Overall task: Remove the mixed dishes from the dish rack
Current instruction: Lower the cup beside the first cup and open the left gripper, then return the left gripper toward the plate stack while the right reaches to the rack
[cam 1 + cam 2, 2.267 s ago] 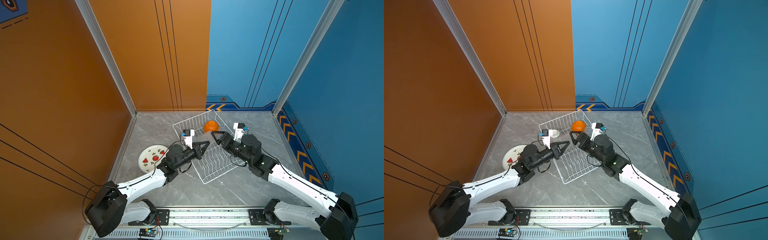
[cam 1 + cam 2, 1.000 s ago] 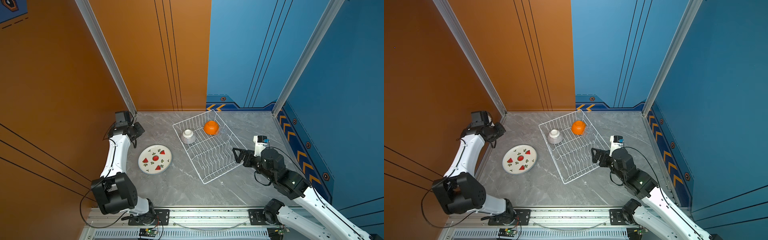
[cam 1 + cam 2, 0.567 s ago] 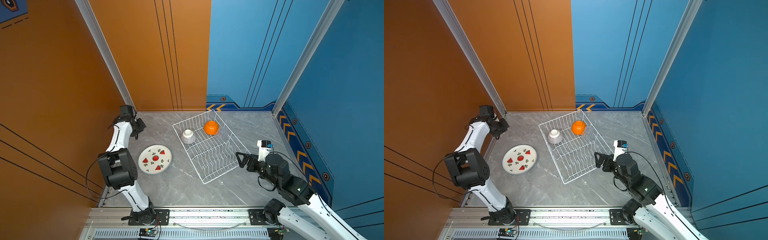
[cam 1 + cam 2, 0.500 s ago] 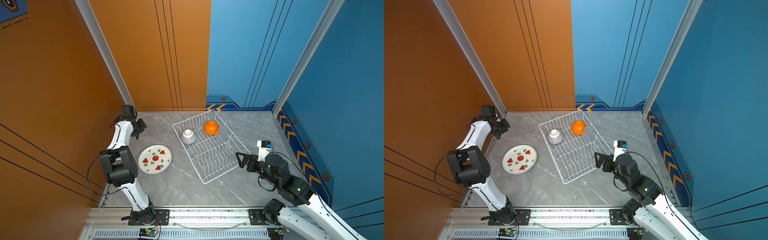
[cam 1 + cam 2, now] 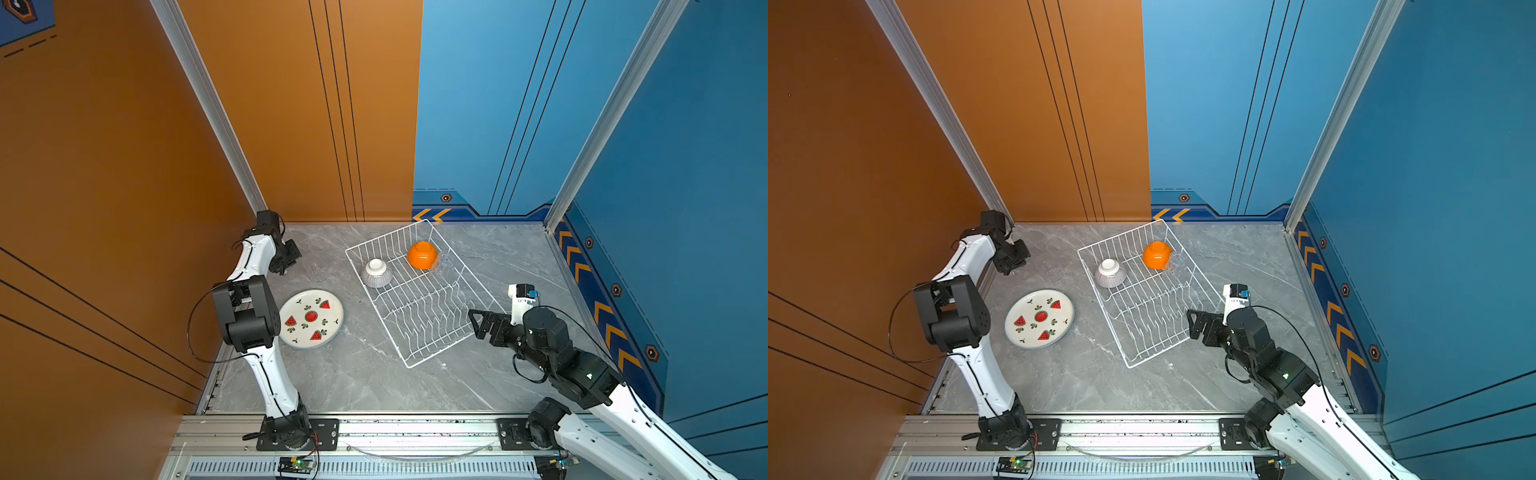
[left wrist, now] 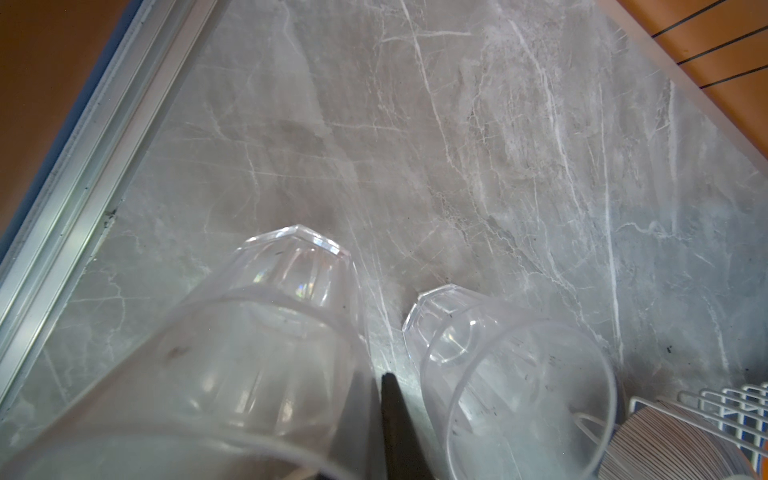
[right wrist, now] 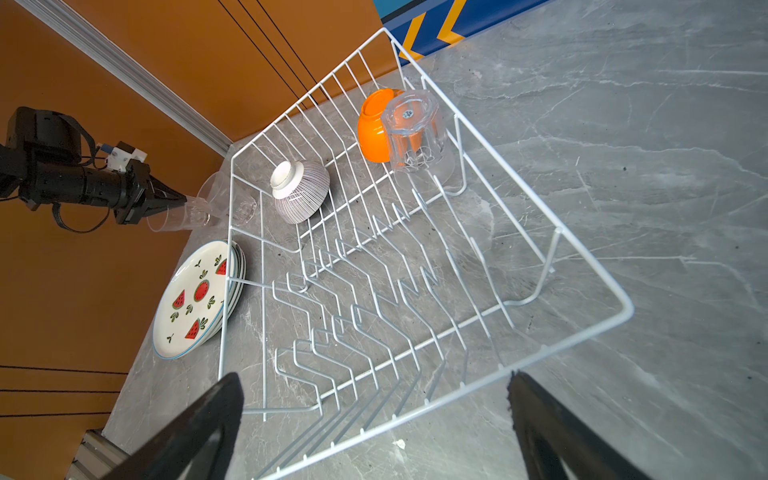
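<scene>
There is one dish rack [image 5: 424, 316].

Two bowls sit inside the dish rack: one orange bowl [image 5: 422, 254] and one striped bowl [image 5: 376, 273].

There are three clear glasses in all. One, the rack glass [image 7: 415, 129], is inside the dish rack, right next to the orange bowl. Two are outside the dish rack, near its corner by the striped bowl: the table glass [image 6: 498, 374] and the tipped glass [image 6: 266, 332].

One pile of plates [image 5: 311, 318] lies beside the dish rack, on the striped bowl's side. The top plate has watermelon slices on it. More rims peek out under it in the right wrist view, but how many is hard to tell.
</scene>
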Tool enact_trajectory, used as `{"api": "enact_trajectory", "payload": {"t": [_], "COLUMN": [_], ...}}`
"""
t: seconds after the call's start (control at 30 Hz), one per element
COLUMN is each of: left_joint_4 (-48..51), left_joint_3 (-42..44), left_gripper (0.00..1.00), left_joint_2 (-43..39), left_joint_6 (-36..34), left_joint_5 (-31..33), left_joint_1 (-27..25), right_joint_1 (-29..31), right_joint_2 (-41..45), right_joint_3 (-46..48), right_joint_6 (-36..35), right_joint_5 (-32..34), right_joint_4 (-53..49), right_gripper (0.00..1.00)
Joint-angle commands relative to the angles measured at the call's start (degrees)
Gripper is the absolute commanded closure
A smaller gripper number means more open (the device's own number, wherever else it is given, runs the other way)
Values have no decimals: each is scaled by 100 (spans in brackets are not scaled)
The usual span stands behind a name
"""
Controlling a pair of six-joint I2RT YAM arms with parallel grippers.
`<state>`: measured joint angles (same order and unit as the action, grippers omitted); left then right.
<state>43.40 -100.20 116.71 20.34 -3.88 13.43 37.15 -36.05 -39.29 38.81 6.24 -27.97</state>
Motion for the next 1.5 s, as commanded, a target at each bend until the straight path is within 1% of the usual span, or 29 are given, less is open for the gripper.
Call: {"api": "enact_trajectory", "payload": {"t": [0.0,0.13,0.2,0.23,0.27,0.3,0.33,0.43,0.5,0.53,0.63,0.8,0.93,1.07,1.17,1.3,1.47], "left_joint_4": [246,304,359,380,399,419,423,448,457,474,622,624,618,608,445,73,-393], "left_joint_3": [-201,-256,-318,-337,-371,-392,-408,-454,-456,-465,-447,-19,416,965,1535,2618,4012], "left_gripper": [100,100,95,91,83,72,63,46,37,26,2,2,2,2,2,2,2], "left_joint_2": [165,302,359,379,397,397,392,349,265,200,-49,-737,-1331,-2192,-3098,-4542,-6241], "left_joint_6": [-118,-153,-177,-187,-196,-205,-206,-206,-180,-167,-93,6,176,164,165,217,715], "left_joint_5": [94,80,71,80,80,83,98,89,88,89,-15,-1,-389,-501,-675,-553,-515], "left_joint_1": [-25,-53,-76,-86,-95,-106,-119,-133,-134,-125,-47,38,100,-18,-241,-729,-1397], "right_joint_1": [-34,-41,-50,-50,-56,-60,-58,-84,-95,-100,-117,-151,-175,-191,-199,-202,-230], "right_joint_2": [-5,-31,-32,-25,-32,-32,-27,-41,-42,-50,-44,31,60,43,-105,-535,-1223], "right_joint_3": [70,104,122,130,132,141,141,158,172,175,176,189,150,98,49,-138,-515], "right_joint_6": [46,32,47,52,56,52,52,55,57,57,32,21,-22,-72,-89,-157,-328], "right_joint_5": [33,36,49,50,50,55,56,67,79,71,32,39,-19,-174,-209,-276,-64], "right_joint_4": [-113,-113,-113,-113,-114,-110,-117,-105,-104,-104,-109,-110,-113,-113,-104,-86,-60], "right_gripper": [0,0,0,0,0,0,0,0,0,0,0,0,0,0,0,0,0]}}
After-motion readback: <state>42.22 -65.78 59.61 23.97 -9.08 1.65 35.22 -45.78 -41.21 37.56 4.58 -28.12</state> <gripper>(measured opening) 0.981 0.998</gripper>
